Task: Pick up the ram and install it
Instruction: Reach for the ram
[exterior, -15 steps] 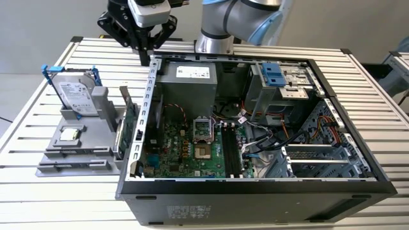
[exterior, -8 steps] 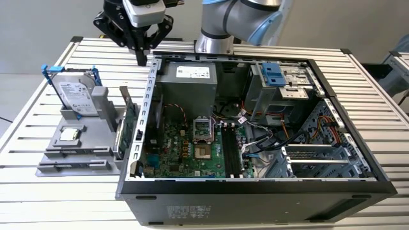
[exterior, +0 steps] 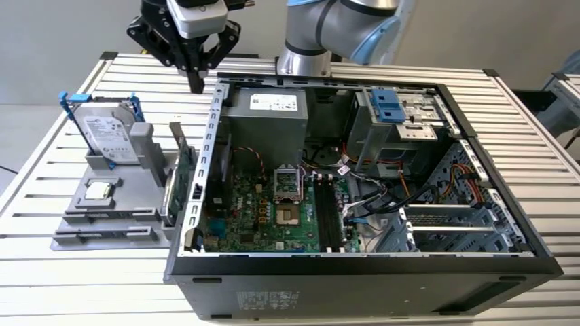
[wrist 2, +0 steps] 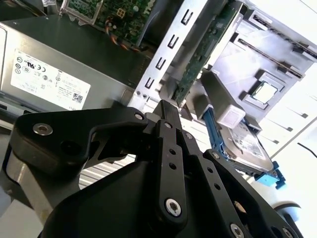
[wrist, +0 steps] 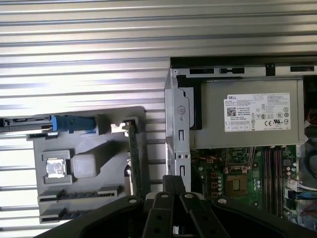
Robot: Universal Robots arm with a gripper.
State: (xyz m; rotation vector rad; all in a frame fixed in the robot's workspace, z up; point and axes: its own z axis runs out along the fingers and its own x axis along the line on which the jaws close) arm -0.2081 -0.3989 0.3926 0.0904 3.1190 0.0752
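Slatted table (exterior: 64,285) underneath; open computer case (exterior: 363,272) at centre frame; grey holder (exterior: 95,219) at left. Upper left, hovering above the table: end effector (exterior: 195,87), pinched shut, empty. In the holder, on edge just beside the case wall: the ram (exterior: 185,170), untouched. Approach stage, by the look; calls for parted fingers squared over that thin top edge.

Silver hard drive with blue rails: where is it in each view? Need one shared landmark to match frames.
Exterior view: the silver hard drive with blue rails stands upright in the grey holder, at the exterior view's left of the black computer case.
Second wrist view: its labelled face shows beside the holder.
First wrist view: seen edge-on, blue rail along the holder's edge.
Shared landmark: the grey power supply with white label.
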